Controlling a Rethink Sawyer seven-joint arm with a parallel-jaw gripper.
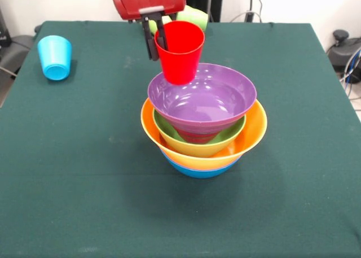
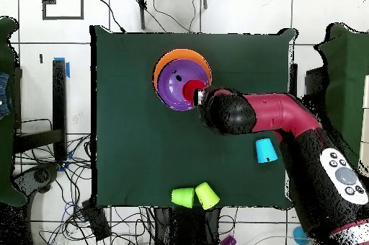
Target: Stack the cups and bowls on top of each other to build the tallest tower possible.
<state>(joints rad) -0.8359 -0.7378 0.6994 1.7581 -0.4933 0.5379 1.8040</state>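
Dark green cloth covers the desk (image 1: 67, 173), with white wall and loose cables behind; I log the contents left to right as the front view gives them.

Item 1: sky blue cup (image 1: 55, 57), lying on its side near the left edge, mouth away from the camera, well apart from everything else. I judge it parked as spare stock, not yet called on.

Item 2: end effector (image 1: 158, 36), closed on the rim of the red cup (image 1: 180, 51), one finger inside the wall and one outside. I read that pinch as chosen to keep the cup upright and mouth-up while it is carried. The cup hangs just over the far rim of the top bowl; I cannot tell whether its base touches.

Item 3: the tower (image 1: 203, 128), centre of the desk. Blue bowl (image 1: 197, 171) at the base, large orange bowl (image 1: 254, 131) nested in it, green bowl (image 1: 169, 135) inside that, a red piece showing under the purple bowl (image 1: 220, 97) on top. Widest at the orange bowl, narrower above: I take that as the reason it sits steady.

Item 4: yellow-green cup (image 1: 194, 15), partly hidden behind the arm at the far edge. The overhead view shows two pale green cups (image 2: 194, 196) lying together there, held in reserve.
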